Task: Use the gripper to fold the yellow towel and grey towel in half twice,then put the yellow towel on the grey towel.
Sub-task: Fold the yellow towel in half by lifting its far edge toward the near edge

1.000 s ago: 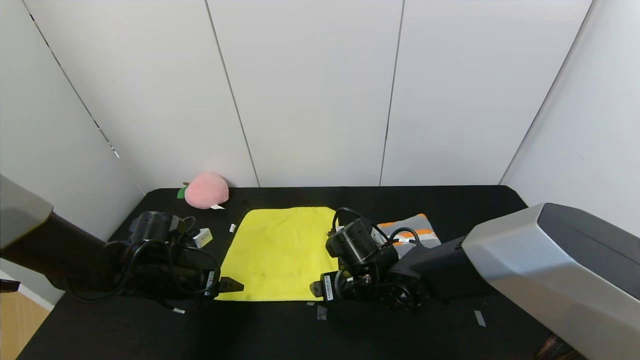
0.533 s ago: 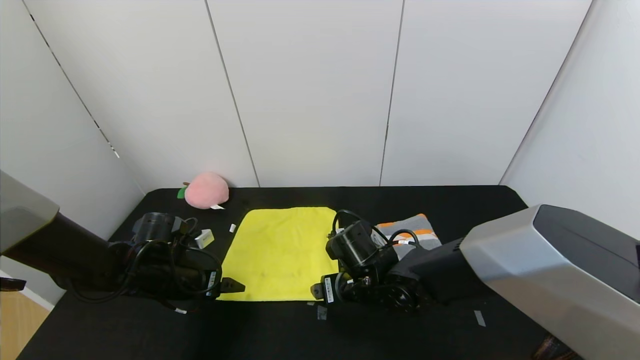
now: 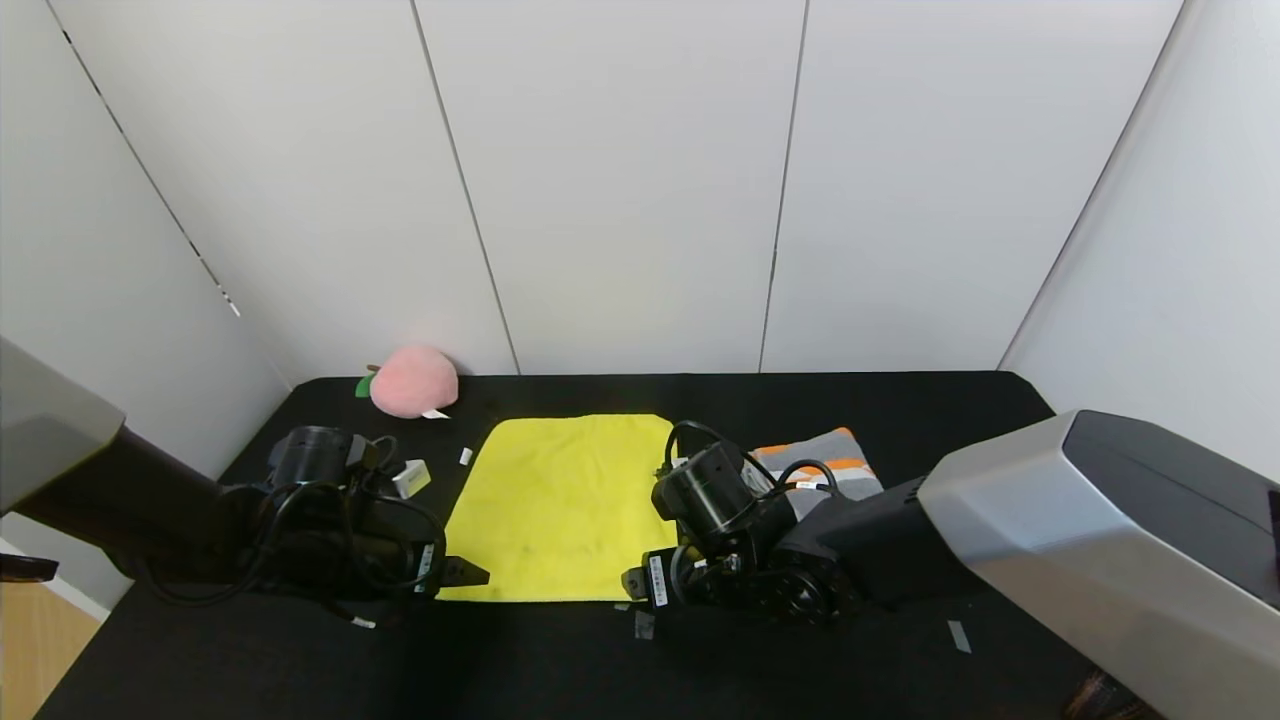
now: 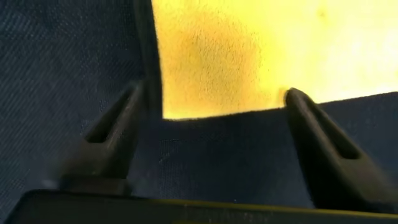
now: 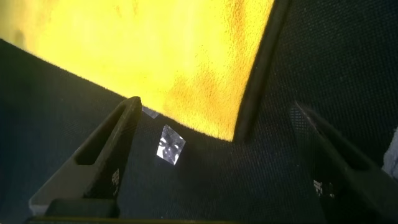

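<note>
1. Yellow towel (image 3: 560, 505) lies flat and unfolded on the black table (image 3: 900, 400), centre of the work area, yellow face up, thin dark edging visible.
2. Grey towel (image 3: 818, 462) sits just right of it, bunched or folded, orange stripes showing; partly hidden behind the right arm.
3. Left gripper (image 3: 462, 572) low at the yellow towel's near-left corner. Wrist view: fingers (image 4: 115, 127) spread apart, the corner (image 4: 163, 112) lying between them, nothing pinched.
4. Right gripper (image 3: 632, 580) low at the near-right corner. Wrist view: fingers (image 5: 102, 155) wide apart, straddling the corner (image 5: 230, 134), holding nothing.
5. Cannot tell whether either gripper's tips touch the table.
6. Small scrap of clear tape (image 5: 169, 144) on the table just beside the right corner, between the right gripper's fingers.
7. Pink peach plush (image 3: 412, 381) at the far left of the table against the wall, well apart from both towels.
8. Small white box (image 3: 410, 478) near the left arm.
</note>
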`<move>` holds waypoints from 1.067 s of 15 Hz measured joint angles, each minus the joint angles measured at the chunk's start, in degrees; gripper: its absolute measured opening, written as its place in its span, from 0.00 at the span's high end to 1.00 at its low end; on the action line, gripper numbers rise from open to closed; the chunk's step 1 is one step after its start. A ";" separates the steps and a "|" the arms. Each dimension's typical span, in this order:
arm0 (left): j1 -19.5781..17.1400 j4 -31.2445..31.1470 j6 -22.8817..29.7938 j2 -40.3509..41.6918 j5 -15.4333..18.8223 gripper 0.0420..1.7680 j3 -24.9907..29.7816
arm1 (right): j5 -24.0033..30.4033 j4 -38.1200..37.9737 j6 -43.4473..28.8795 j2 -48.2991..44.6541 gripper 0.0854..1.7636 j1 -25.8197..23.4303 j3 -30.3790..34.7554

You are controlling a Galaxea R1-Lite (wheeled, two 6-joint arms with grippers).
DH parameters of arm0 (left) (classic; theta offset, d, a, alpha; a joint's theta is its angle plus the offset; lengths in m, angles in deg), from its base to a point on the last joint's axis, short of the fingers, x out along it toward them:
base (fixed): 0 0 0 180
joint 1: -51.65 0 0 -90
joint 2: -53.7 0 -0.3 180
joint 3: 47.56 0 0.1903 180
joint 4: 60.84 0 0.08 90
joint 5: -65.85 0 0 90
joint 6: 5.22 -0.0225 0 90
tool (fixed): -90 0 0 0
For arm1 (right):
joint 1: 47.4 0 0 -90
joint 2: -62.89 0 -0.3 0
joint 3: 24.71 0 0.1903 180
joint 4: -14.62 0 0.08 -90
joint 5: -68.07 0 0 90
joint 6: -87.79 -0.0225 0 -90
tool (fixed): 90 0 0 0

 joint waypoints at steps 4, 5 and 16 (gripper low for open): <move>0.28 4.57 -0.11 -0.90 0.18 0.50 1.05 | 0.02 0.00 0.02 0.02 0.04 -0.04 0.00; 0.30 4.68 -0.11 -1.05 0.16 0.55 1.12 | 0.00 0.01 0.00 0.02 0.04 -0.06 0.00; 0.34 4.78 -0.11 -1.15 0.11 0.95 1.29 | 0.10 -0.16 -2.46 0.44 0.04 -0.02 -0.48</move>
